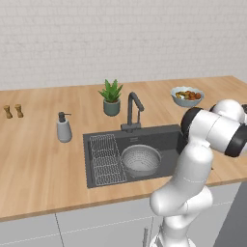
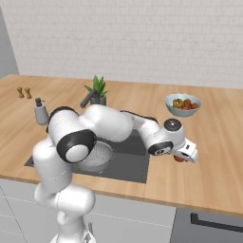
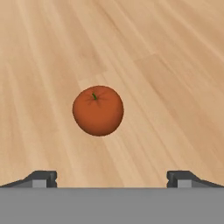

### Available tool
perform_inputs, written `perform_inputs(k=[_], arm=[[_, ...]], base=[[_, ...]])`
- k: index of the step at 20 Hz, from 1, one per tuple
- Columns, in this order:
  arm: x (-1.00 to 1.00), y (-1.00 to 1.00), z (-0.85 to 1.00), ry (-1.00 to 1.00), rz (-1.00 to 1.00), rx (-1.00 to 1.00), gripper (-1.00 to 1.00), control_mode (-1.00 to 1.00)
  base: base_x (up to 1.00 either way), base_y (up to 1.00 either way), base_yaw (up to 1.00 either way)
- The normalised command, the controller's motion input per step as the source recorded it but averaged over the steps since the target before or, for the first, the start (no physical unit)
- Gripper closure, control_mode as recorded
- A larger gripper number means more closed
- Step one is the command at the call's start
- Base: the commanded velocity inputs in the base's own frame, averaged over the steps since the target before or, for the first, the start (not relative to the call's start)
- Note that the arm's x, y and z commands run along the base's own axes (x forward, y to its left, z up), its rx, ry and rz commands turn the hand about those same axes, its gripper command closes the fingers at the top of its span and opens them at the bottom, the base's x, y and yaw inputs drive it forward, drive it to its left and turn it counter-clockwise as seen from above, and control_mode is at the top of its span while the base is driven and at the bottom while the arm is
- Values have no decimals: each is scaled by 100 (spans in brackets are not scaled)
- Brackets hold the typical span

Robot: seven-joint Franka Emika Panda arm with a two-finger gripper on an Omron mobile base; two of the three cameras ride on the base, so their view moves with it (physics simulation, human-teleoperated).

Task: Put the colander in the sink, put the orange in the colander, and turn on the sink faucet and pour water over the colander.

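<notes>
On the tabletop (image 3: 175, 65), the orange (image 3: 98, 110) was seen below the claw (image 3: 112, 178) (spread wide, nothing held); the colander (image 1: 141, 160) was already seated in the sink (image 1: 166, 140).

Bare counter (image 3: 175, 65) all round the orange (image 3: 98, 110), open from above; fruit bowl (image 2: 182, 105) well beyond, sink (image 2: 126, 163) left.

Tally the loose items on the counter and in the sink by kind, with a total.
Colander, in the sink: 1
Orange, on the counter under the open gripper: 1
Fruit bowl: 1
Potted plant: 1
Soap pump bottle: 1
Small brown shakers: 2
Total: 7
</notes>
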Motion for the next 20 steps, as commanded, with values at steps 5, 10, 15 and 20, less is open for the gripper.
perform_inputs(k=[5, 10, 15, 20], arm=[[27, 0, -16, -4, 0, 2, -100, -100], [17, 0, -5, 0, 0, 0, -100, -100], [21, 0, 0, 0, 0, 0, -100, -100], [24, 0, -3, 0, 1, 0, -100, -100]], base=[[0, 0, 0], [0, 0, 0], [0, 0, 0], [0, 0, 0]])
